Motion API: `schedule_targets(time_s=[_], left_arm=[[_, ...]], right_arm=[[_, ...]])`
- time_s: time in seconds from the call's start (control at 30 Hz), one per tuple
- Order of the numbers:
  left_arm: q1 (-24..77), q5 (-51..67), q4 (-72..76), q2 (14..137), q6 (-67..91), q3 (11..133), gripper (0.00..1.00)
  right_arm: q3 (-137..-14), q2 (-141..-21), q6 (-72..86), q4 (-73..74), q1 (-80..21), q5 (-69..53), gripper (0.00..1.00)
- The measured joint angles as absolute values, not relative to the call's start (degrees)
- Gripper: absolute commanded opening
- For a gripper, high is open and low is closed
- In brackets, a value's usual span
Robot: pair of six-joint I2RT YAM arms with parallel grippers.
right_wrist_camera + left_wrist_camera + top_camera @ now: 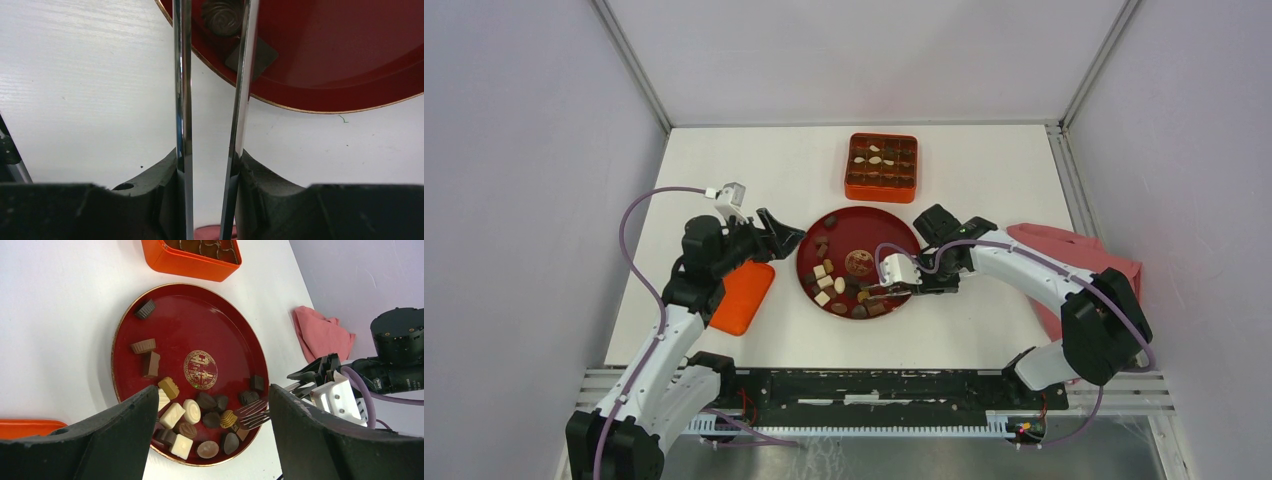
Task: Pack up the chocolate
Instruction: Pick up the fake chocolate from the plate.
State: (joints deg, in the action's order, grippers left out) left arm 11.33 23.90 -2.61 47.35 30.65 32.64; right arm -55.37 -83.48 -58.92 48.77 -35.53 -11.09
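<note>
Several chocolate (837, 288) pieces, dark, light brown and cream, lie on the near side of a red plate (869, 222). My right gripper (921, 282) is shut on metal tongs (886, 292), whose forked tips (254, 415) stand slightly apart at the plate's near right rim, beside a ridged golden piece (228, 418). In the right wrist view the tongs (183, 100) flank a square piece (254, 56) and a swirled round one (222, 17). My left gripper (780, 236) hovers open at the plate's left edge; chocolate (192, 411) shows between its fingers.
An orange gridded box (882, 167) with some pieces in it stands behind the plate. Its orange lid (742, 297) lies under my left arm. A pink cloth (1074, 262) is at the right. Grey walls enclose the table.
</note>
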Motion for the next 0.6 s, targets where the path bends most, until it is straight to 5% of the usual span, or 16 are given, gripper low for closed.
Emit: schedule_targets(time_s=[0.6], left_arm=[[11.33, 23.9, -2.59, 47.16, 30.65, 32.42, 0.86]], right_arm=[[-58.46, -87.07, -59.09, 49.08, -36.84, -10.81, 0.42]])
